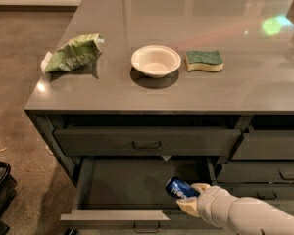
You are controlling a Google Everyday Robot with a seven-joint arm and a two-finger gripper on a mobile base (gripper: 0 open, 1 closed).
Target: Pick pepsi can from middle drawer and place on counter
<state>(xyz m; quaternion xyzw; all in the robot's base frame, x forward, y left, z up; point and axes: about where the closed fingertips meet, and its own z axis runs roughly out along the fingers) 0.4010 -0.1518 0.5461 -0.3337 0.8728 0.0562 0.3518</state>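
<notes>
1. The end effector (187, 196) is located inside the open middle drawer (122, 180), at its right-hand end and close to the front.
2. The end effector is closed around the blue can (179, 187). One tan finger (201, 186) is seen at the upper right of the can and the other at its lower side.
3. The blue can is held tilted, with one silver end pointed up and to the left. It is positioned over the dark floor of the drawer, below counter level. Whether it touches the drawer floor cannot be told.
4. The white arm (250, 218) is extended in from the lower right corner of the view.
5. The middle drawer is pulled out toward the camera. Its front panel is seen along the lower edge of the view, with a small bar handle (147, 226) at its centre.
6. The top drawer (186, 142) directly above it is shut.
7. The counter (186, 13) is seen above the drawers. Three items are set along its front part:
   - a crumpled green bag (73, 54) at the left, near the corner;
   - a white bowl (156, 60) in the middle, upright;
   - a green and yellow sponge (204, 60) just to the right of the bowl, not touching it.
8. Narrower drawers (269, 146) are seen at the right, all shut.
</notes>
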